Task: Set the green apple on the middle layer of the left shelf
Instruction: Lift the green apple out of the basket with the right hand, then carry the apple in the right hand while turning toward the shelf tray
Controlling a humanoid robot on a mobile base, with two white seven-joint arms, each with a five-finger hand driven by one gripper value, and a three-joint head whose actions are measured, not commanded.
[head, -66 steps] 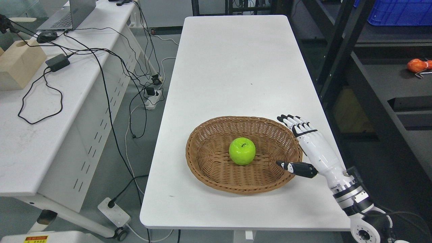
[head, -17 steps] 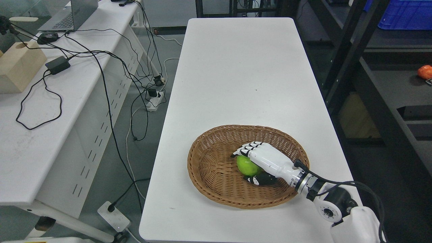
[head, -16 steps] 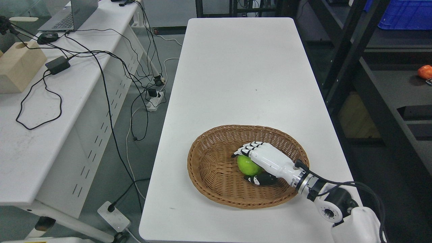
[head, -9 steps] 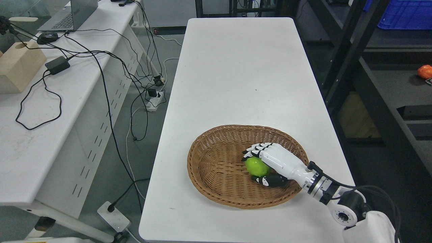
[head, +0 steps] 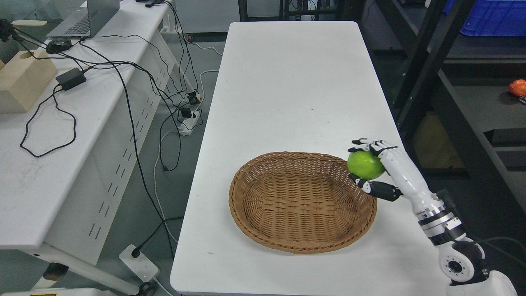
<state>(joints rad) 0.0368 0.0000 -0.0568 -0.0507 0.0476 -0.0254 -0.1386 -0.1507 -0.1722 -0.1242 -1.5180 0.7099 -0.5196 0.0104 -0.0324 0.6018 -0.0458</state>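
My right hand (head: 363, 164) is shut on the green apple (head: 365, 165) and holds it in the air above the right rim of the wicker basket (head: 263, 213). The basket sits empty on the near part of the white table (head: 287, 82). The right arm comes in from the lower right corner. A dark metal shelf unit (head: 452, 102) stands to the right of the table. The left arm is out of view.
An orange object (head: 517, 87) lies on a shelf layer at the right edge. A blue bin (head: 493, 18) sits at the top right. A second white table (head: 61, 123) on the left carries a laptop (head: 88, 16), cables and a wooden box (head: 22, 80).
My right hand closed on the apple inside the basket, then lifted it up and to the right, out over the basket's right rim. The basket now holds nothing.
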